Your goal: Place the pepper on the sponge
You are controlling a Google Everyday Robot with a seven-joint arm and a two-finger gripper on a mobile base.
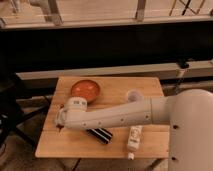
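- Wooden slatted table (59, 147), seen from above; white robot arm (122, 115) reaches across it from 3 o'clock towards 9 o'clock
- Gripper (60, 123) sits low at the table's 9 o'clock edge, at the end of the bulky white wrist; jaws' state: cannot tell, the wrist housing masks them
- Tiny dark red pepper: not made out anywhere on the bare wood; it may be under the wrist or in the gripper
- Small blue-grey sponge: not in sight; the only covered ground is beneath the arm and wrist at 9 o'clock
- Other items: round orange-red bowl (85, 90) at 11 o'clock; small pale cup (132, 94) at 1 o'clock; black block with white stripes (100, 135) at 6 o'clock, just beside the arm; white bottle (133, 139) lying at 5 o'clock
- Progress, as a judgement: pepper-on-sponge is not done yet; the scene fits the gripper carrying the pepper to set it on the sponge; what is left is to set it down there and let go
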